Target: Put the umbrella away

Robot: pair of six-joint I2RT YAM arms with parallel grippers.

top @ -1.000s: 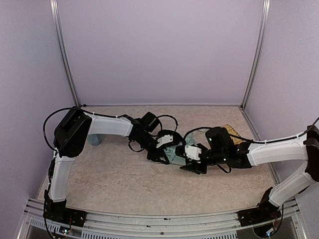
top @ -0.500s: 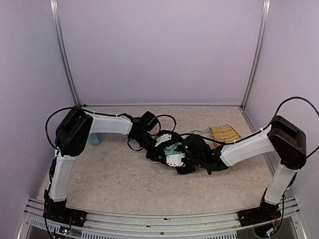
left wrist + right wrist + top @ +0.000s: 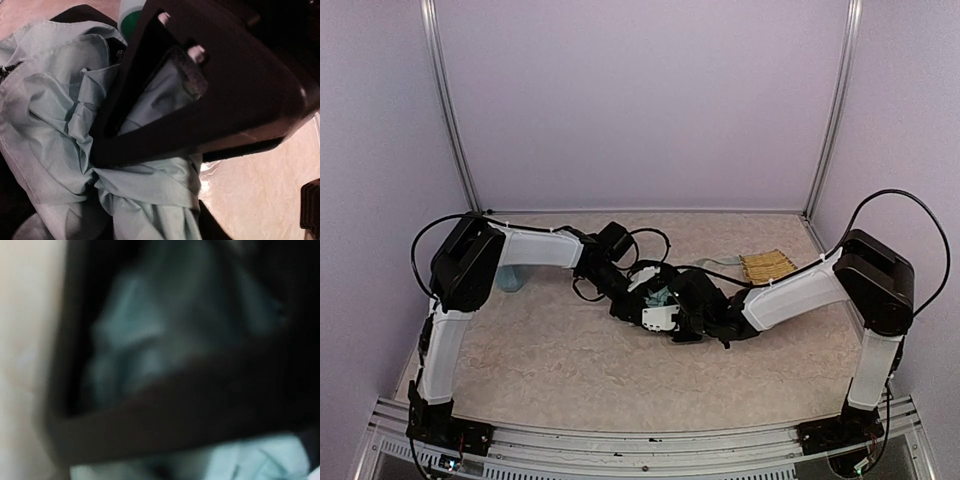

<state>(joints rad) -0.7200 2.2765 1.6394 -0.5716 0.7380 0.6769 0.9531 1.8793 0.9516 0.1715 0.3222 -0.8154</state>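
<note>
We see the umbrella (image 3: 50,110) collapsed, its pale mint-green fabric crumpled in folds. It lies near the middle of the table (image 3: 550,350).

The top view is bright and evenly lit from above, free of glare, with only soft shadows under the arms on the table (image 3: 540,350), and its upright posts lean slightly at the picture edges. The left wrist view is dimmer, sharp on the folds of the umbrella (image 3: 50,100), with deep shadow at the bottom. The right wrist view is dark and heavily blurred, nothing in focus.
</note>
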